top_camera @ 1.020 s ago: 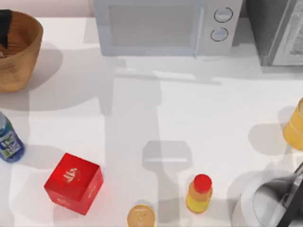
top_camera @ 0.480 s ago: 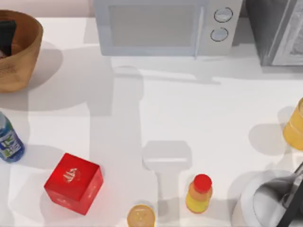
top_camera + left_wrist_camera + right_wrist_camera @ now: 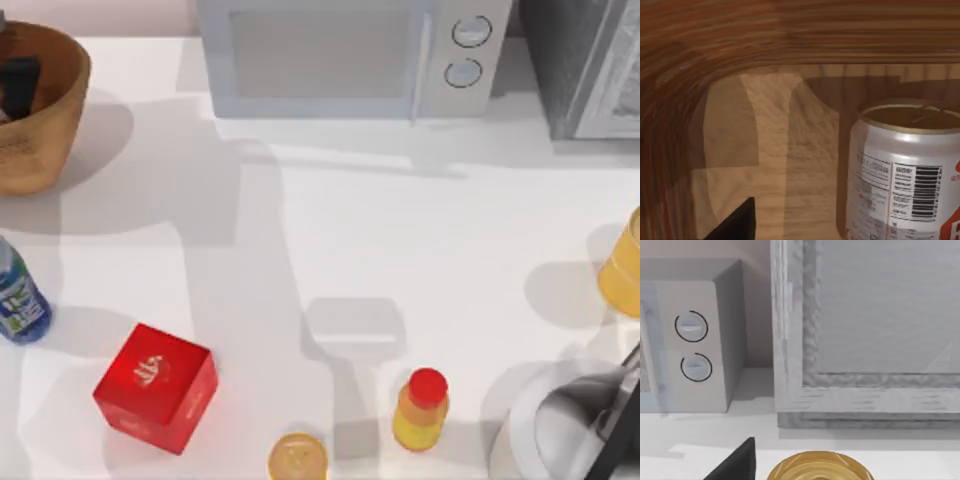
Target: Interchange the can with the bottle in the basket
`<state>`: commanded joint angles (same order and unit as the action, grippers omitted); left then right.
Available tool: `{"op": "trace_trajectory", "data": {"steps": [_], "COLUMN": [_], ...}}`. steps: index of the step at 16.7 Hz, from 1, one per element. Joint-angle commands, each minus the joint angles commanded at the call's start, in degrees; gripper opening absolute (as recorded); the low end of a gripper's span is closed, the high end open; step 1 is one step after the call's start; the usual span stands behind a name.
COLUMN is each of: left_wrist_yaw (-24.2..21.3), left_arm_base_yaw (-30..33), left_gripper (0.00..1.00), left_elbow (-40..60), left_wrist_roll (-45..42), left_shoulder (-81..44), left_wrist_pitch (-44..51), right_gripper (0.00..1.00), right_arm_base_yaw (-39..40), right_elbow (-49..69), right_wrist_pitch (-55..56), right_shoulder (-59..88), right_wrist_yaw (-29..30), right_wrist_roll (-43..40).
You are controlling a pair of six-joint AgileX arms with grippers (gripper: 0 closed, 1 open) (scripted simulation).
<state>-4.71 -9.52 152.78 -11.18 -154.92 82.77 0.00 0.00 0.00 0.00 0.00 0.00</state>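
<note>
Left gripper [image 3: 18, 85] is inside the wicker basket [image 3: 55, 110] at the counter's far left corner, seen from above as a dark shape over the bowl; across the last second it has shifted lower and further into the basket. Whether its fingers are spread or closed I cannot tell; one dark fingertip [image 3: 735, 225] shows in the left wrist view. In that view the can [image 3: 905, 175] stands upright on the basket floor just beside the gripper, white body, barcode, red marking at its edge, dull gold top. No contact visible, so I judge the can not yet grasped and this to be the final approach to lift it out. The bottle [image 3: 18, 298], blue-tinted with its blue and green label, waits on the counter near the left edge, in front of the basket and well apart from it; a red box [image 3: 155, 387] sits nearby. Right gripper [image 3: 735, 465] is parked at the counter's near right corner, facing the microwave [image 3: 685, 345]; its opening also cannot be told.
</note>
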Motion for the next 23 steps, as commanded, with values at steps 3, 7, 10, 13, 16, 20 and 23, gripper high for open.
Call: {"op": "trace_trajectory", "data": {"steps": [3, 7, 10, 13, 16, 20, 23], "left_wrist_yaw": [0.0, 0.1, 0.1, 0.1, 0.1, 0.1, 0.1], "left_arm_base_yaw": [0.1, 0.1, 0.1, 0.1, 0.1, 0.1, 0.1], "left_gripper": [1.0, 1.0, 1.0, 0.77, 0.55, 0.25, 0.02], "left_elbow": [-8.9, -12.7, -12.7, -12.7, -12.7, -12.7, -12.7], "left_wrist_roll": [0.1, 0.1, 0.1, 0.1, 0.1, 0.1, 0.1], "left_shoulder": [2.1, 2.9, 2.9, 2.9, 2.9, 2.9, 2.9], "left_wrist_pitch": [-6.5, -9.9, -9.9, -9.9, -9.9, -9.9, -9.9], "right_gripper": [1.0, 1.0, 1.0, 1.0, 1.0, 1.0, 1.0], "right_arm_base_yaw": [0.0, 0.0, 0.0, 0.0, 0.0, 0.0, 0.0], "right_elbow": [0.0, 0.0, 0.0, 0.0, 0.0, 0.0, 0.0], "right_wrist_pitch": [0.0, 0.0, 0.0, 0.0, 0.0, 0.0, 0.0], "right_shoulder": [0.0, 0.0, 0.0, 0.0, 0.0, 0.0, 0.0], "right_wrist_yaw": [0.0, 0.0, 0.0, 0.0, 0.0, 0.0, 0.0], "right_wrist_roll": [0.0, 0.0, 0.0, 0.0, 0.0, 0.0, 0.0]}}
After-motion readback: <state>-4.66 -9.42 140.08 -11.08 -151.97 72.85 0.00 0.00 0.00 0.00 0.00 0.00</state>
